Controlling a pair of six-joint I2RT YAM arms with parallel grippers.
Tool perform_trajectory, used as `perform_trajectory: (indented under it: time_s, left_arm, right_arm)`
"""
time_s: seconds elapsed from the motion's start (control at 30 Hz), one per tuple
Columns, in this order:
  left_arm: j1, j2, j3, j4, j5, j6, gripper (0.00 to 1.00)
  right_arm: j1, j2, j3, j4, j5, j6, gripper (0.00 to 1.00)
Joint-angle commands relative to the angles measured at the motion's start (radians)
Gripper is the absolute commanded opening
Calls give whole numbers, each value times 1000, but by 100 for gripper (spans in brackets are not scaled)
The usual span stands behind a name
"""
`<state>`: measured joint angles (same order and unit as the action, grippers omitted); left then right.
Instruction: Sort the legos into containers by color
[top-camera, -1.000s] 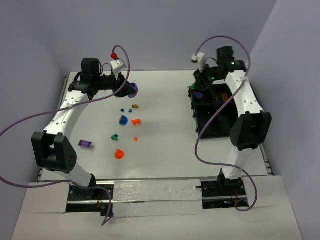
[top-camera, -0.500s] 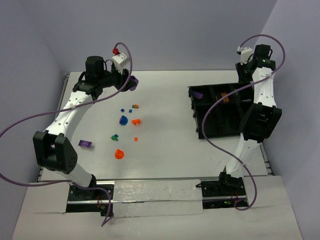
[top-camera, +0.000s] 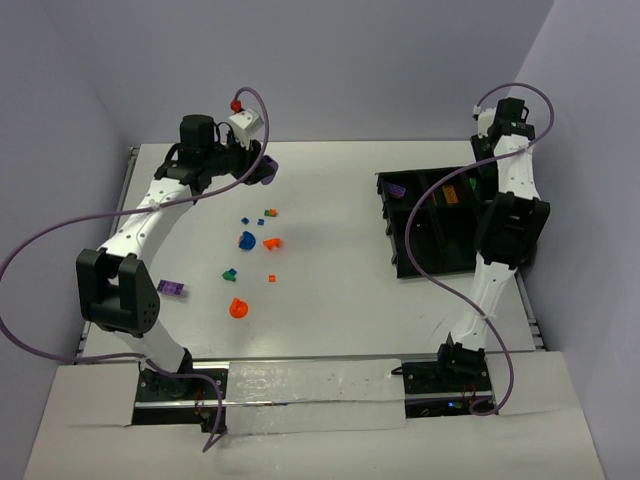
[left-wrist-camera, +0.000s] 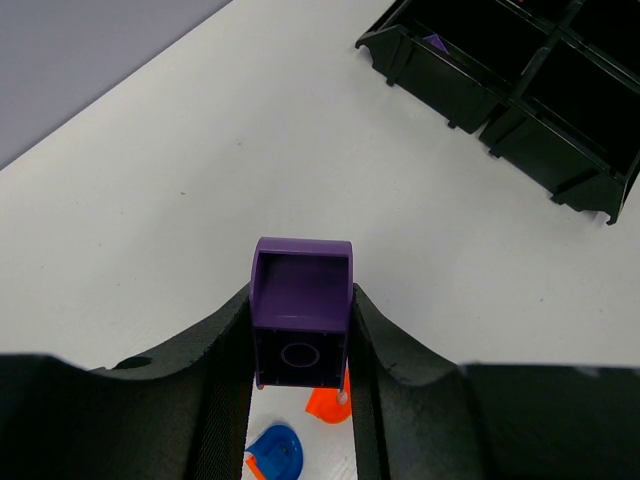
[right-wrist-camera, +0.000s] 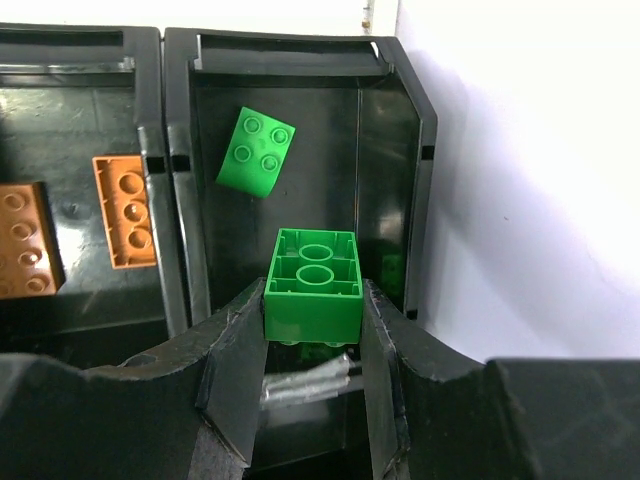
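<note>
The left fingers (left-wrist-camera: 225, 385) grip a purple piece (left-wrist-camera: 300, 290) above the tabletop (left-wrist-camera: 200, 200). An orange piece (left-wrist-camera: 327, 403) and a blue piece (left-wrist-camera: 275, 452) lie loose just below them, and the black tray (left-wrist-camera: 470, 95) sits well ahead. The right fingers (right-wrist-camera: 235, 370) clamp a green brick (right-wrist-camera: 313, 285) over the tray's end compartment, where a green piece (right-wrist-camera: 257, 150) lies ahead. A thin divider (right-wrist-camera: 172, 200) separates it from the orange bricks (right-wrist-camera: 127, 212) to the left. A second ago the right arm was bent over the tray's other end; now it reaches the far right corner. The left arm has barely shifted.
</note>
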<state>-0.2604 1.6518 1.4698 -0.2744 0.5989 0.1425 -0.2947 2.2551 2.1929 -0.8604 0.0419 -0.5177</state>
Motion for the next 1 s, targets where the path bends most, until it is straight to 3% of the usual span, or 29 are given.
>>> perform_trajectory:
  time_s: [0.0, 0.33, 0.57, 0.73, 0.87, 0.97]
  left_arm:
    - [-3, 9, 65, 17, -7, -4, 0]
    - [-3, 25, 76, 31, 1, -20, 0]
    - [-3, -1, 33, 78, 89, -25, 0]
    - [-2, -51, -51, 234, 277, -114, 0]
    - [-2, -85, -125, 420, 412, -271, 1]
    - [-2, -93, -152, 549, 515, -366, 1]
  right_arm:
    - [-1, 27, 53, 52, 24, 16, 29]
    - [2, 15, 66, 52, 14, 33, 76]
    - [16, -120, 81, 61, -77, 87, 82]
    - [72, -273, 54, 63, -382, 166, 87]
    - [211, -346, -22, 84, -579, 231, 89]
    - [360, -409, -114, 150, -813, 251, 89]
